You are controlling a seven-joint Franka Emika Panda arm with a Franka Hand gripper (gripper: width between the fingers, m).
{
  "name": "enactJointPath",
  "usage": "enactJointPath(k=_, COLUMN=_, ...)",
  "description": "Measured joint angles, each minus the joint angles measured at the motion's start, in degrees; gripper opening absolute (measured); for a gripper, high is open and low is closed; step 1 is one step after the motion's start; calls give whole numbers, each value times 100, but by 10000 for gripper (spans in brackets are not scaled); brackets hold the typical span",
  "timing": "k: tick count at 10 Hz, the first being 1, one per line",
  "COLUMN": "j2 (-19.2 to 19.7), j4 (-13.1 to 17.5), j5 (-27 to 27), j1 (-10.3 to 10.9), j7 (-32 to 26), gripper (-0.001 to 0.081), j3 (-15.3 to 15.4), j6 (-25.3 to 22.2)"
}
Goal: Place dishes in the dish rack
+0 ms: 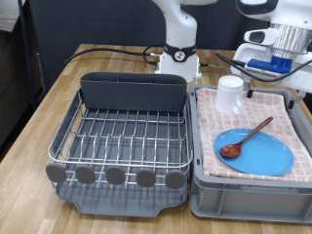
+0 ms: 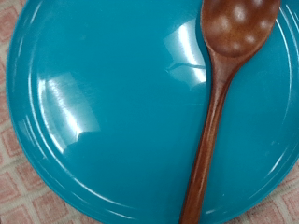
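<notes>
Spoon lying across the blue plate on checked cloth; mug behind; rack empty. Gripper above, fully open.

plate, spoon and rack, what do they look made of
Plate: glossy blue, sharp light reflections, so glazed ceramic or hard plastic; can't tell which.
Spoon: reddish-brown with a slight sheen, looks like varnished wood.
Rack: thin shiny silver wires, likely metal, on a matte grey tray that looks plastic.

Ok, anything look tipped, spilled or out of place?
Nothing stands out. The wooden spoon lies across the blue plate on the checked cloth, the mug stands upside down there, and the dish rack holds no dishes.
</notes>
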Motion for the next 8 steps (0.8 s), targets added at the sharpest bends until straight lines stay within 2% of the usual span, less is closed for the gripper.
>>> enactJointPath(k=2, j2=136, j4=-80, j5=-277, j1=1, j7=496, gripper=802, j3=-44, j6=116)
enactJointPath(k=5, j2=382, j4=-71, j5=-627, j1=2, j7=886, gripper=802, j3=-85, j6=242)
enactJointPath(k=8, j2=686, j4=-60, j5=-1435, j1=18, j7=1558, gripper=802, j3=-294, j6=748)
